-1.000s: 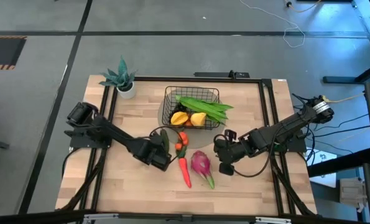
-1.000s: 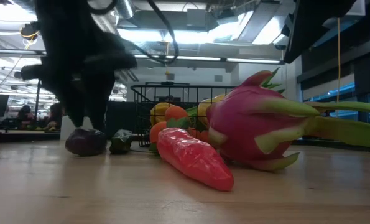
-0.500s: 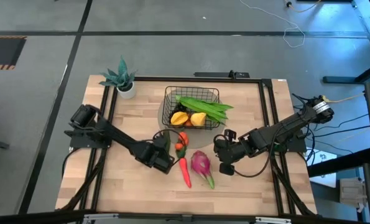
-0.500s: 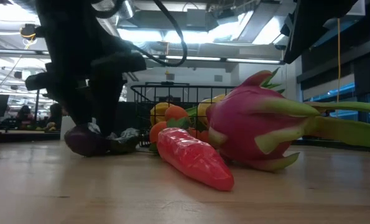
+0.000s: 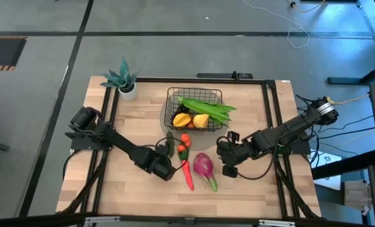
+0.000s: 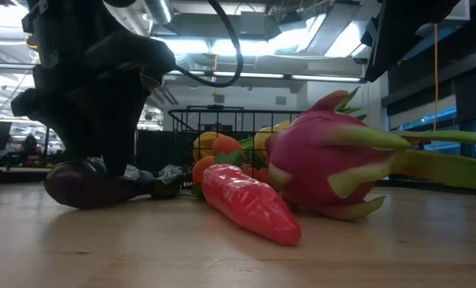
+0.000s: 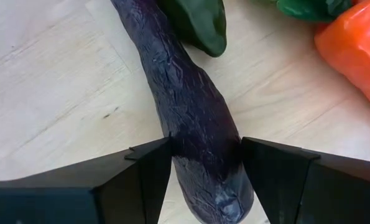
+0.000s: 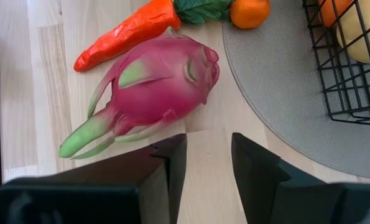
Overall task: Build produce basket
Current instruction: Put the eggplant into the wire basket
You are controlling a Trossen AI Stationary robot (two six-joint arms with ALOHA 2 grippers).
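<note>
My left gripper [image 5: 162,160] is shut on a purple eggplant [image 7: 185,93], which lies on the wooden table left of the carrot [image 5: 187,173]. A dark green pepper [image 5: 169,140] lies just beyond the eggplant's thin end. The pink dragon fruit [image 5: 203,166] and two small oranges [image 5: 183,144] lie loose on the table. The black wire basket [image 5: 172,104] stands on a grey round mat and holds green bean pods [image 5: 209,108], a yellow mango [image 5: 201,120] and an orange fruit. My right gripper [image 8: 208,155] is open and empty, just right of the dragon fruit [image 8: 153,81]. My left gripper pinches the eggplant's thick rounded end [image 7: 203,134] between its two fingers [image 7: 153,168], which lie across it. The fingers come from above, slanting down. The eggplant [image 6: 86,186] lies on the table, its thin end toward the pepper [image 7: 197,25].
A teal potted plant [image 5: 124,81] stands at the table's far left corner. The grey mat [image 8: 278,112] under the basket reaches close to my right gripper. Bare wood lies along the near edge and on the left side.
My left gripper has gone down with the eggplant already between its fingers and then toward the table's near edge. The eggplant has slid along the table with it, away from the pepper and the basket.
</note>
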